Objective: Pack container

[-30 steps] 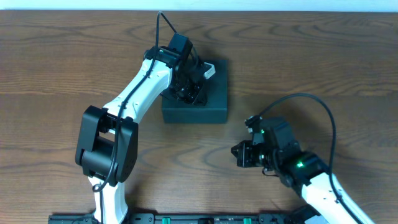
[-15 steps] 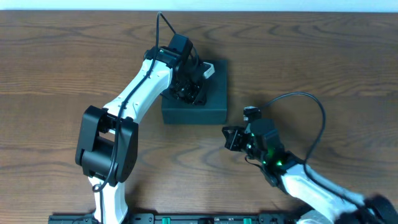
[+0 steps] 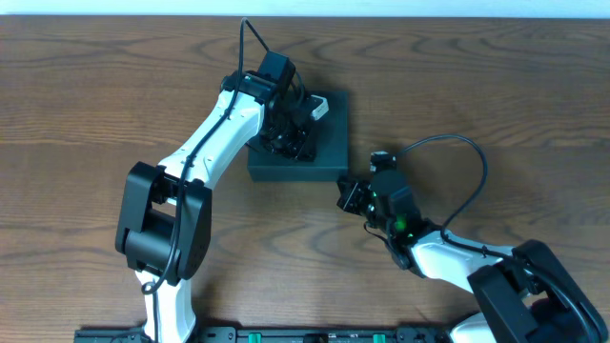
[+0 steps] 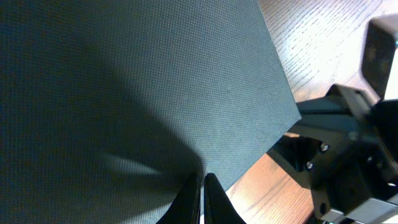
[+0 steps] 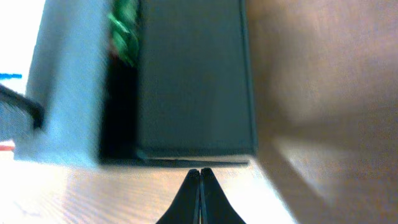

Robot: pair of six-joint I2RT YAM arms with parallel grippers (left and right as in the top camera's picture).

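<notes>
Sitting a little above the middle of the overhead frame, the container [image 3: 324, 162] lies flat on the wooden table [image 3: 496, 86], dark green and matte. My left gripper [image 3: 286, 141] hangs over its upper left part, the white arm running down toward the lower left of the frame. In my left wrist view the container's top [image 4: 124, 93] fills most of the frame, and my left gripper [image 4: 200, 185] shows at the bottom centre with its two fingers pressed together, nothing between them, the tips right at the green surface.

My right gripper [image 3: 343, 197] sits just beside the container's lower right corner in the overhead frame. In my right wrist view its fingers [image 5: 200, 178] are closed tip to tip and empty, at the bottom centre, pointing at the container's dark side wall [image 5: 193, 81] and near it; I cannot tell whether they touch. Left of that wall a pale panel [image 5: 68, 87] and a green scrap [image 5: 124, 28] show, too blurred to identify. My right gripper also appears at the right edge of the left wrist view [image 4: 336, 155], near the container's corner.
</notes>
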